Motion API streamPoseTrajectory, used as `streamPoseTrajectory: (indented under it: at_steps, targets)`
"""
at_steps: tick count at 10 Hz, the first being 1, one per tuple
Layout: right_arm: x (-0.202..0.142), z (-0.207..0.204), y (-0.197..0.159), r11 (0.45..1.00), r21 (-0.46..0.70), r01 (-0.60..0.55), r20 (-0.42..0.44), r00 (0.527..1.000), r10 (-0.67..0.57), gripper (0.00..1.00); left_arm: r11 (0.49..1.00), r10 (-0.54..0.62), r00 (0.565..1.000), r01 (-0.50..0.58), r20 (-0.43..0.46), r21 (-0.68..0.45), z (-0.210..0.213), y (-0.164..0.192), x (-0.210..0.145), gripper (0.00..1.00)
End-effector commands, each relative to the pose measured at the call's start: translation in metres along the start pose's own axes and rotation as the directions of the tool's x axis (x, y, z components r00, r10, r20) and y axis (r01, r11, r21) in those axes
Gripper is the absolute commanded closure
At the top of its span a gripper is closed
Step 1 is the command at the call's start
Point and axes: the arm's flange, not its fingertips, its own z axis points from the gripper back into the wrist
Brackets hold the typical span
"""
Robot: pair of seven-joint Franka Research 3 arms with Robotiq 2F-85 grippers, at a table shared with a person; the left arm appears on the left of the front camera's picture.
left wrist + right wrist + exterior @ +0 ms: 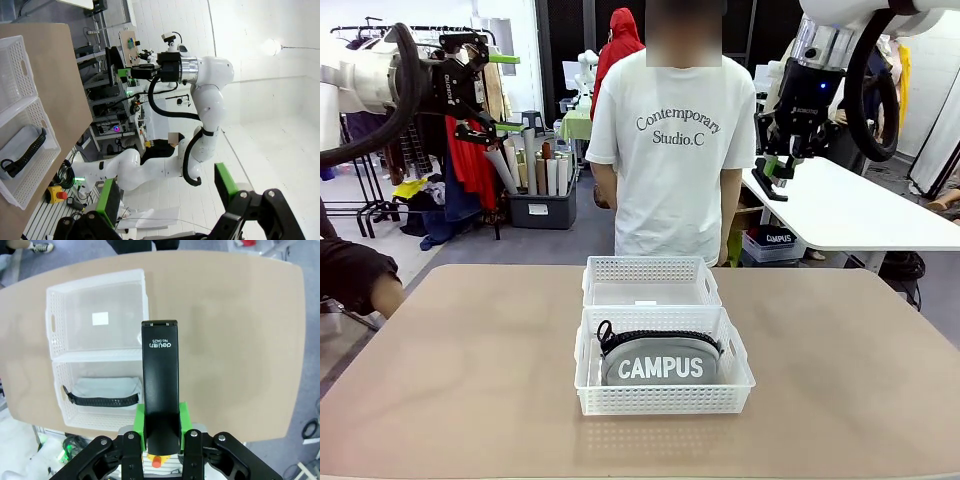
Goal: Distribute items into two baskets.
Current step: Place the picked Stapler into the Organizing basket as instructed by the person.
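stapler (159, 375) rear hidden in hand (161, 419), pouch (660, 365) base likely behind basket (660, 400)

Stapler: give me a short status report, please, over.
Left pincer open, up at the side. Right pincer shut on stapler, high over the table. Pouch in near basket; far basket empty. Person stands behind far basket.

left end effector (508, 92) high, level, jaws wide; right end effector (161, 422) high, angled down, clamping stapler (160, 380).
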Motion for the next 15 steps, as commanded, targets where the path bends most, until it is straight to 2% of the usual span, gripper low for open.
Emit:
streamPoseTrajectory:
  at_steps: [1,15]
  targets:
    - [-0.0020,-0.0039,-0.0002,1.000,-0.002,0.000,-0.005,1.000,0.000,1.00,1.000,-0.003,1.000,0.003,0.002,-0.001,0.0010,-0.0016,-0.0014,0.00]
    - [-0.0020,-0.0039,-0.0002,1.000,-0.002,0.000,-0.005,1.000,0.000,1.00,1.000,-0.003,1.000,0.003,0.002,-0.001,0.0010,-0.0016,-0.0014,0.00]
